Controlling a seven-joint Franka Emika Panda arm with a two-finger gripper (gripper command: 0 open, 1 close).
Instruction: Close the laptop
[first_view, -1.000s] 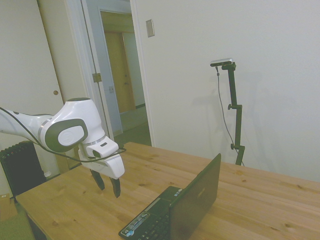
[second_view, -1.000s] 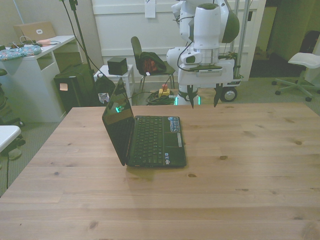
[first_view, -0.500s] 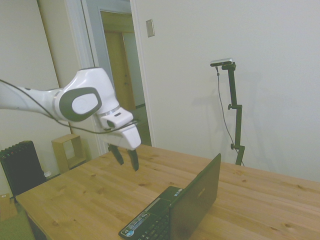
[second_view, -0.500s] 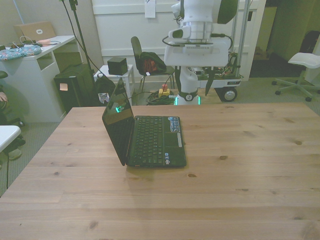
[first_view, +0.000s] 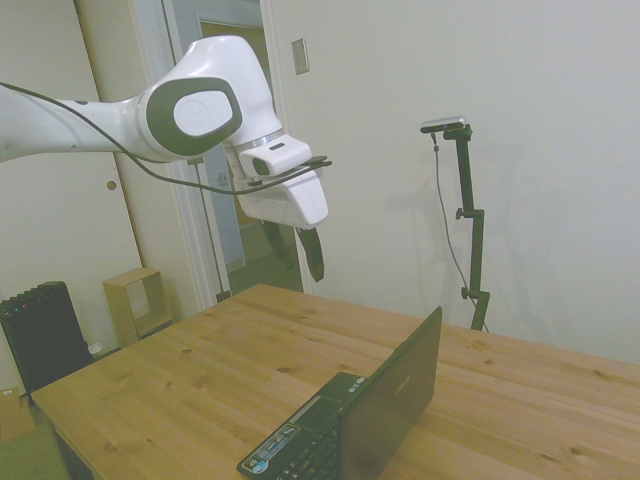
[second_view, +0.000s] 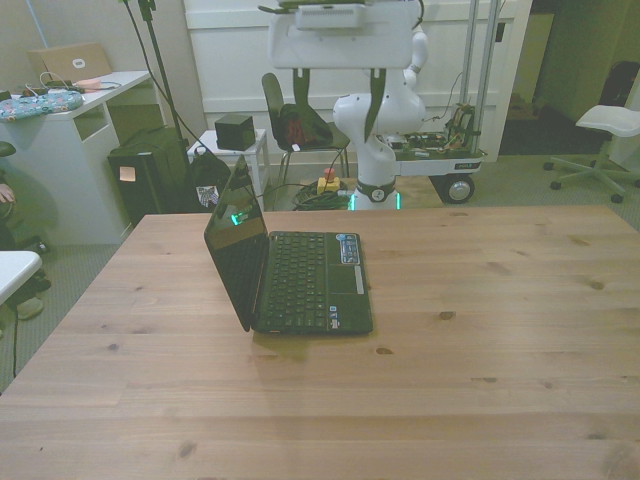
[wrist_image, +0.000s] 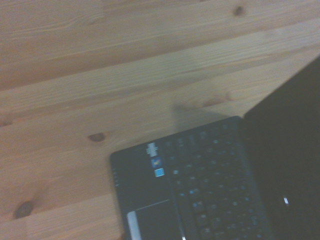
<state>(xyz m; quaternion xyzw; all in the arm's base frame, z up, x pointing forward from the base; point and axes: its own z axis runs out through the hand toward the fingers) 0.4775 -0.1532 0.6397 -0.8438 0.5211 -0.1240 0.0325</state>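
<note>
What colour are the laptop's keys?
Black, like the rest of the laptop; the front view shows the keys best.

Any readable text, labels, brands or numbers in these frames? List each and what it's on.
Nothing reads as text in any view.
Thin black laptop, lid logo: a small pale mark in the side view, too small to read.
Laptop palm-rest stickers: coloured patches, blurred in the wrist view, tiny in the front view.
White robot base: a small label strip, too small to read.
Wall plate beside the door: blank.
</note>
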